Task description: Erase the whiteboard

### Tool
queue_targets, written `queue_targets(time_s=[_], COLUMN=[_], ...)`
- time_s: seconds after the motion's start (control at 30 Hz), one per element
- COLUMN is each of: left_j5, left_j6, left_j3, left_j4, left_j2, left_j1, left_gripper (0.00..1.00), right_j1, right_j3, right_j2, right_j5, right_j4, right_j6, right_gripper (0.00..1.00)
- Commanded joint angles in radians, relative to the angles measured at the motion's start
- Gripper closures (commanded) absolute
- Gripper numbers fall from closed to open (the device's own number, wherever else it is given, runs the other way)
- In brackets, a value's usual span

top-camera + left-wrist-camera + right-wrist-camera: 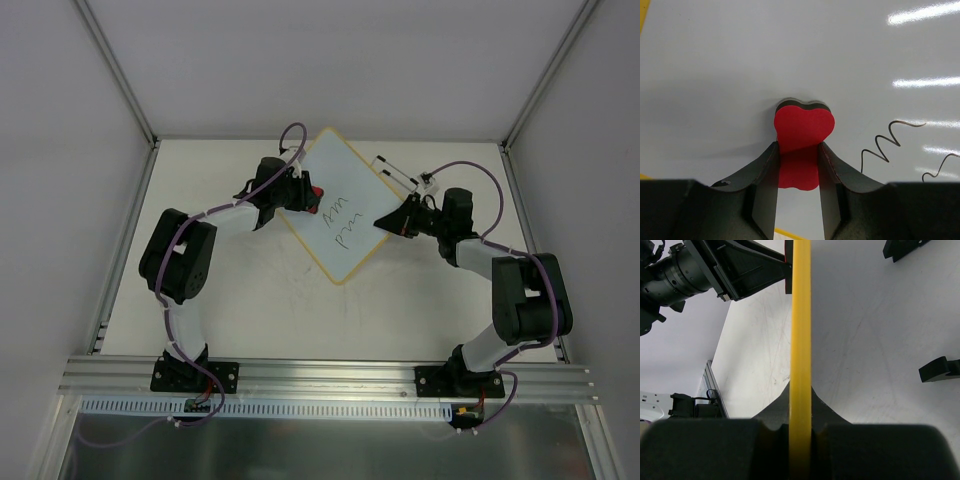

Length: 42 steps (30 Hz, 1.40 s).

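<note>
Whiteboard (335,175) sits turned like a diamond at the far middle of the table (250,300), with black scribbles (335,225) near its centre. Left gripper (305,195) is clamped on a red heart-shaped eraser (317,193). The eraser's dark face is set against the board's left part, just left of the scribbles. Right gripper (385,222) is closed on the board's right edge, and its wrist view shows the yellow frame (801,340) pinched between the jaws.
</note>
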Motion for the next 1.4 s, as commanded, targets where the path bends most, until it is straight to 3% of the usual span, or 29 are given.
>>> queue_targets(time_s=[0.0,0.27,0.63,1.0,1.37], left_j5=[0.013,-0.007,0.027,0.145,0.160], left_j6=[0.007,-0.006,0.017,0.106,0.130], left_j3=[-0.011,0.010,0.057,0.070,0.010], left_j4=[-0.021,-0.022,-0.030,-0.073,-0.104], left_j2=[0.000,0.014,0.036,0.011,0.011], left_j1=[-0.005,0.126,0.148,-0.040,-0.210], left_gripper=[1.00,1.00,1.00,1.00,1.00], right_j1=[0.051,0.052,0.058,0.069,0.069], right_j3=[0.017,0.015,0.029,0.046,0.045], right_j2=[-0.014,-0.026,-0.020,-0.020,-0.025], right_j5=[-0.164,-0.187,-0.218,-0.201,-0.184], right_j4=[0.040,0.037,0.018,-0.037,-0.037], right_j6=[-0.094,-0.087,-0.094,-0.131,-0.131], right_gripper=[1.00,1.00,1.00,1.00,1.00])
